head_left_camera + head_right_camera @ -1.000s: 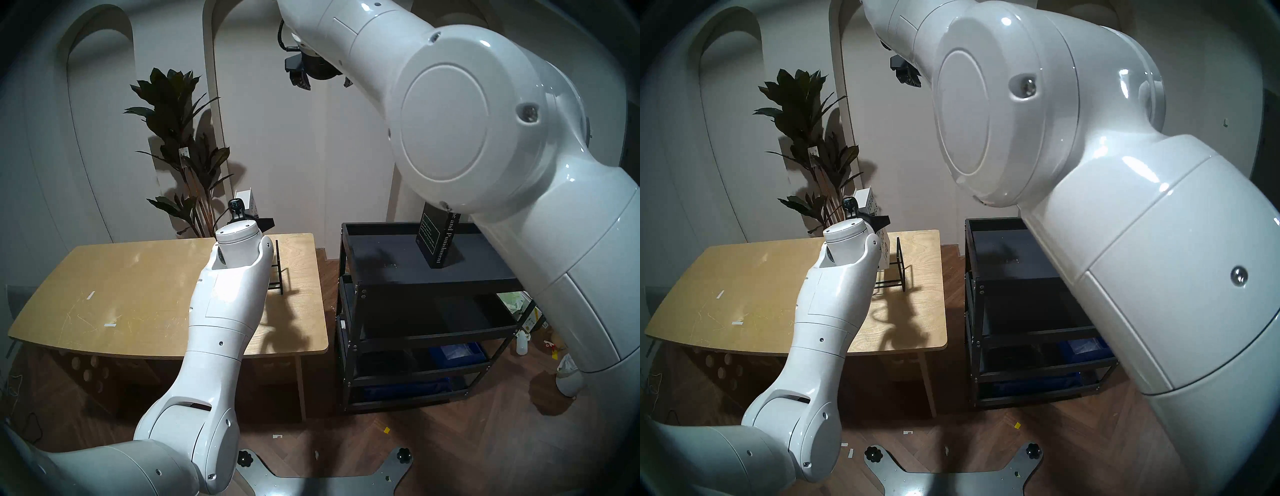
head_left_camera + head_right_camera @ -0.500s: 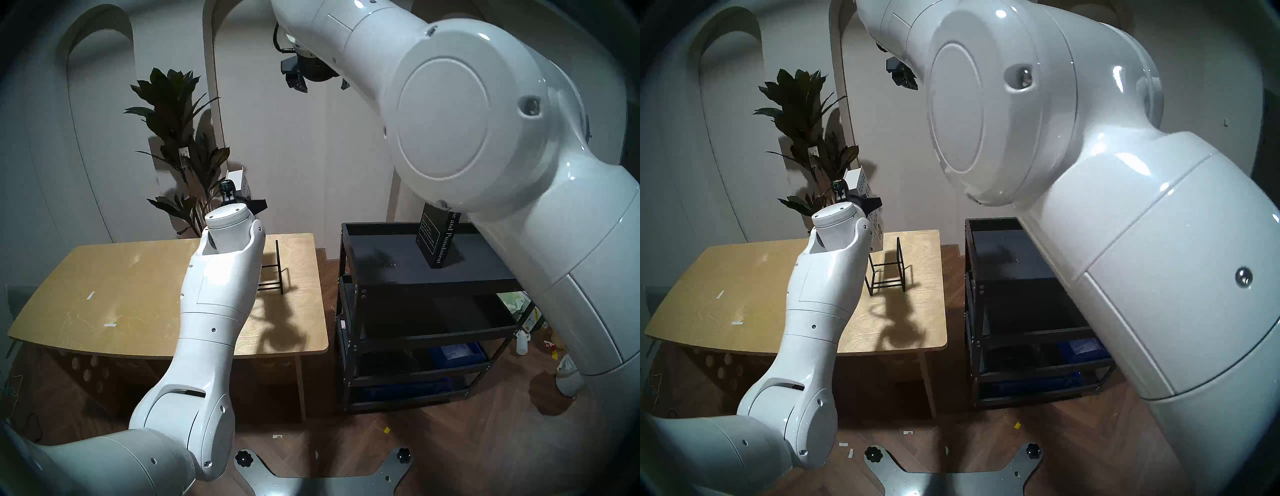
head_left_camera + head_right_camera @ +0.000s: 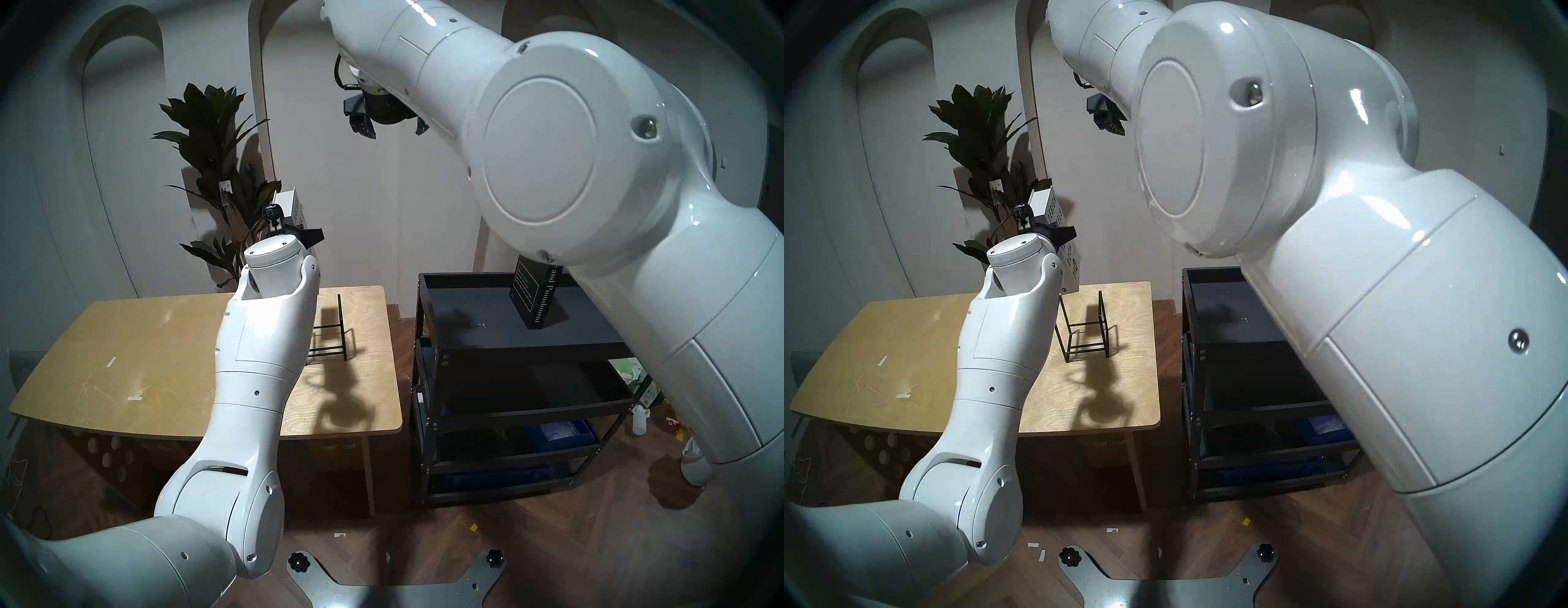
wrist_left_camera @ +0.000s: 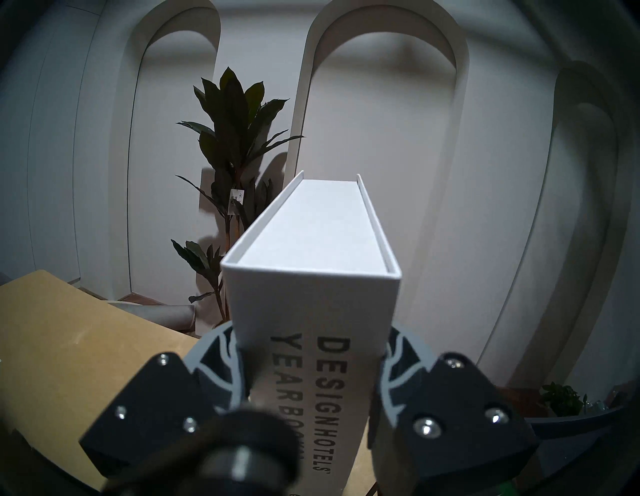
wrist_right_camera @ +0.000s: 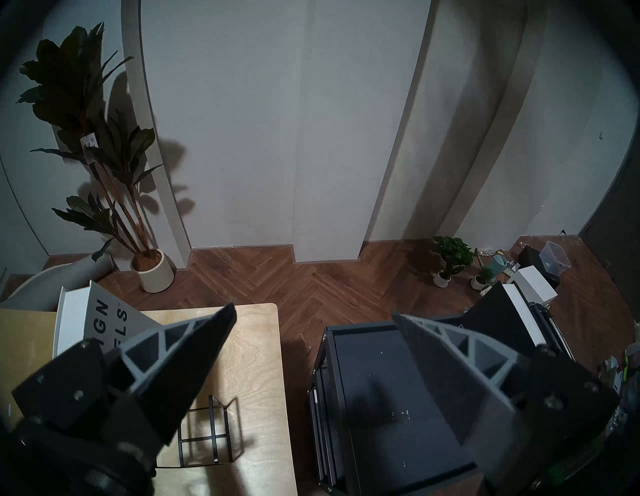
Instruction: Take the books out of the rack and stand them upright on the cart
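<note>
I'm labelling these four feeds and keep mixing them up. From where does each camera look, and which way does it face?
Head stereo left: high on the head, looking down at the table and cart; both arms show.
Head stereo right: beside it, same scene; the right arm hides the dark book.
Left wrist: faces the wall, along the white book clamped in the left gripper.
Right wrist: high, tilted down over the rack; right gripper open.
Shared: the rack, in the head and right wrist views.
</note>
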